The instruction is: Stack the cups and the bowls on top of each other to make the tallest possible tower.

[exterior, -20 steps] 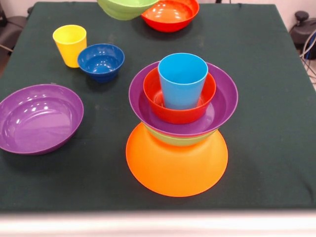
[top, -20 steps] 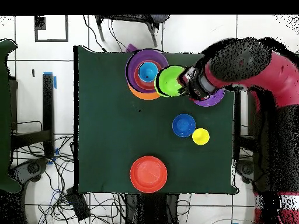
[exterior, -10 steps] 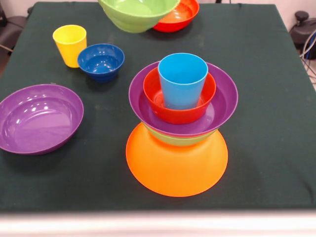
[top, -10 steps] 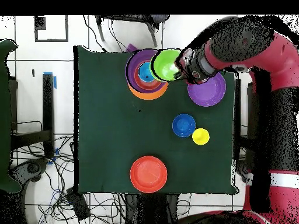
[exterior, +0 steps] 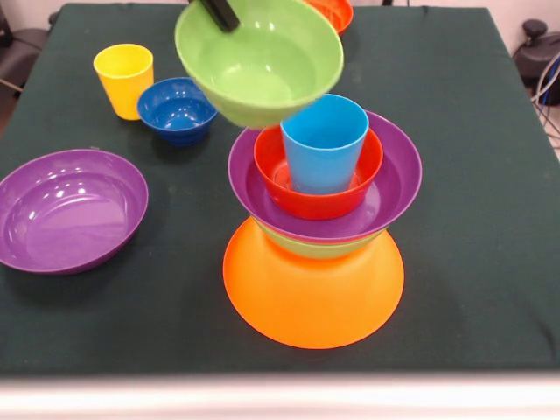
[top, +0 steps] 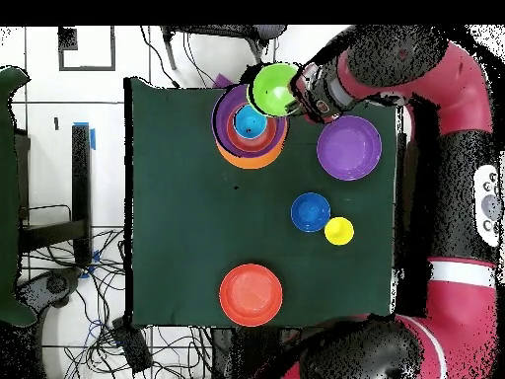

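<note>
The tower stands near the table's front: an upturned orange bowl [exterior: 313,297] as base, then a green bowl [exterior: 315,248], a purple bowl [exterior: 392,185], a red-orange bowl [exterior: 319,201] and the light blue cup [exterior: 324,144] upright inside. It also shows in the overhead view [top: 247,133]. My gripper [exterior: 219,12] is shut on the rim of a second green bowl [exterior: 258,61] and holds it in the air, open side up and tilted, just up and left of the blue cup. In the overhead view the gripper [top: 300,94] holds this bowl [top: 274,89] partly over the tower's edge.
A yellow cup [exterior: 123,79] and a small dark blue bowl [exterior: 178,109] stand at the back left. A purple bowl [exterior: 70,210] sits at the left. A red-orange bowl [exterior: 334,10] lies at the far edge, mostly hidden behind the held bowl; it also shows in the overhead view [top: 251,294].
The gripper has carried the green bowl a short way along the tower's edge. The bowl now hangs close beside the light blue cup. The tower has not moved.
</note>
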Robot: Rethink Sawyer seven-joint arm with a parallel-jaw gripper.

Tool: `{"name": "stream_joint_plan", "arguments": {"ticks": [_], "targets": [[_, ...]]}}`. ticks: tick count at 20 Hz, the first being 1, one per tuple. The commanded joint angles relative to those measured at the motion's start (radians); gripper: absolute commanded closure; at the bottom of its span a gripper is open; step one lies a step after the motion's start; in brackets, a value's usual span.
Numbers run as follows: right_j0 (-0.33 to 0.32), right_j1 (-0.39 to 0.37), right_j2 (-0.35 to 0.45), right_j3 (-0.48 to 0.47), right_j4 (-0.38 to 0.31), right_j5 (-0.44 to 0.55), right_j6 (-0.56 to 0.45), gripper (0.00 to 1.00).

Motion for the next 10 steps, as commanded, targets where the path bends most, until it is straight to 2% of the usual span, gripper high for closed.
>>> {"name": "stream_joint_plan", "arguments": {"ticks": [1, 6, 10], "targets": [[0.065, 0.1, 0.057, -0.133, -0.065, 0.089, -0.253, 1.0], [0.077, 0.113, 0.051, -0.179, -0.065, 0.115, -0.251, 1.0], [0.076, 0.082, 0.039, -0.15, -0.049, 0.113, -0.232, 1.0]]}}
